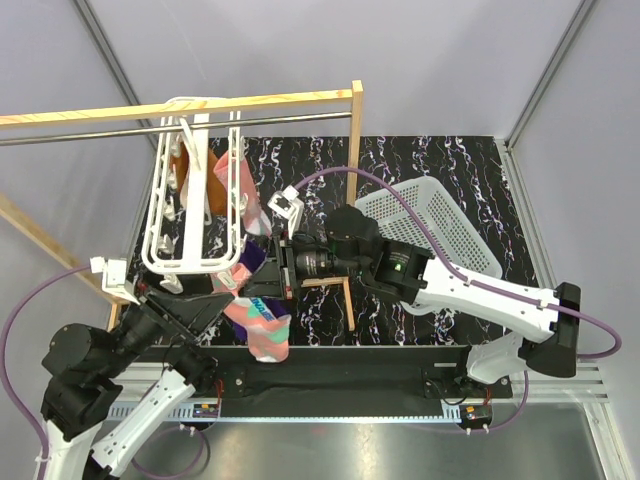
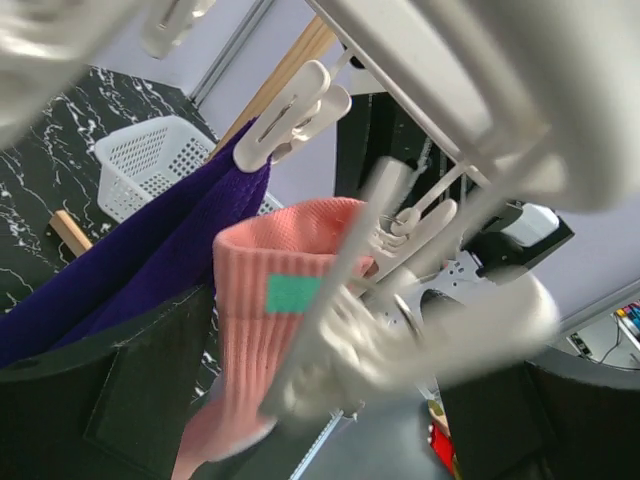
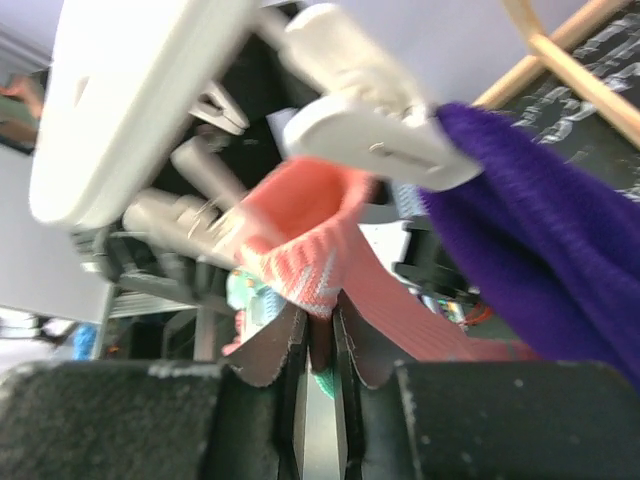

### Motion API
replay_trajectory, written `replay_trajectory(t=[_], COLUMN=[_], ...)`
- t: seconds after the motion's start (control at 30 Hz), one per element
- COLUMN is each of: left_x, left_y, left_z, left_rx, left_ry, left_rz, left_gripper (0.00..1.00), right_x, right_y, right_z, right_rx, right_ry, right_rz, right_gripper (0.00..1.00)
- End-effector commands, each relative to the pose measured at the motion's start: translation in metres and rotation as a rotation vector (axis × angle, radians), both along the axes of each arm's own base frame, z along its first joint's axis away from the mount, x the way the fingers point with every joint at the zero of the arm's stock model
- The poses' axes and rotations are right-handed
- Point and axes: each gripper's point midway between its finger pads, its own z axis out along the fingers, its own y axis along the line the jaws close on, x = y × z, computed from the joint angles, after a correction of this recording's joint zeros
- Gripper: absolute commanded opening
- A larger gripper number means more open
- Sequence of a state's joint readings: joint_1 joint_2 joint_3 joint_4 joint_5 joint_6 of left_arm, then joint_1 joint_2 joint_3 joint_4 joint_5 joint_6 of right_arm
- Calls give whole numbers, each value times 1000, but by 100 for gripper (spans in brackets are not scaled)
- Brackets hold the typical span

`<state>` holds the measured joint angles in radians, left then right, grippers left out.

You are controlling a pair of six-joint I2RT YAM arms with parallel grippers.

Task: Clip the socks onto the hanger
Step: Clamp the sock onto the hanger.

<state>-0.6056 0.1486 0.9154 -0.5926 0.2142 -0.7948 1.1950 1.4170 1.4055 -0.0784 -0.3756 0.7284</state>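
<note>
- I am looking down on the white hanger (image 1: 185, 265), which is hanging by its hook from the metal rod (image 1: 90, 132) of a wooden rack (image 1: 356, 130). Its long axis is running from the rod toward the arms' bases.
- One coral-pink sock (image 1: 262, 335) is hanging at the near right corner of the frame. Its long axis is running downward, with the cuff up at the frame and the end with teal and white patches pointing toward the near edge of the black marbled tabletop (image 1: 470, 170).
- A blurred clip (image 2: 400, 235) is touching that cuff.
- A second coral-pink sock (image 1: 243, 190) is dangling along the right bar, farther back.
- A purple sock (image 2: 120, 270) is hanging just beside the near pink one, held by its own clip (image 2: 290, 115). An orange-brown sock (image 1: 180, 165) is showing at the far left of the frame.
- The left pincer (image 1: 232, 283) is sitting under the near end of the frame. Its fingers are spread wide, with the pink cuff between them.
- The right pincer (image 3: 318, 350) is reaching in from the right. Its fingers are standing a narrow slit apart with the cuff's edge dipping between them, and I cannot tell whether they are pressing it.
- A white mesh basket (image 1: 440, 225) is sitting on the far right of the tabletop, well apart from the hanger. Nothing is lying inside it.
</note>
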Motion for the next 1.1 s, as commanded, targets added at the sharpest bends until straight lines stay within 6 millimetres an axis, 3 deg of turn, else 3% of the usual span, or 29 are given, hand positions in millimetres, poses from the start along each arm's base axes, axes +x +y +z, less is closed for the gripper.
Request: replay_trajectory(t=[0.0,0.07,0.17,0.5,0.7,0.93,1.07], left_x=[-12,-15,-18,-19,-9,0,3], left_y=[15,18,20,41,52,63,61], left_z=[13,12,1,-22,-37,-45,-50], left_rx=[-4,18,62,83,61,13,7], left_ry=[-70,-89,-77,-11,61,96,116], left_rz=[36,36,35,133,214,298,298], left_gripper=[90,90,90,89,81,79,79], right_x=[21,35,52,76,94,117,113], right_y=[2,0,-1,14,20,23,27], right_z=[-2,-22,-37,-7,-3,6,-4], right_rx=[-52,-155,-261,-206,-243,-275,-296], right_ry=[-93,-114,-181,-354,-422,-511,-495], right_rz=[-71,-132,-187,-234,-290,-363,-329], right_gripper=[19,19,18,23,27,28,41])
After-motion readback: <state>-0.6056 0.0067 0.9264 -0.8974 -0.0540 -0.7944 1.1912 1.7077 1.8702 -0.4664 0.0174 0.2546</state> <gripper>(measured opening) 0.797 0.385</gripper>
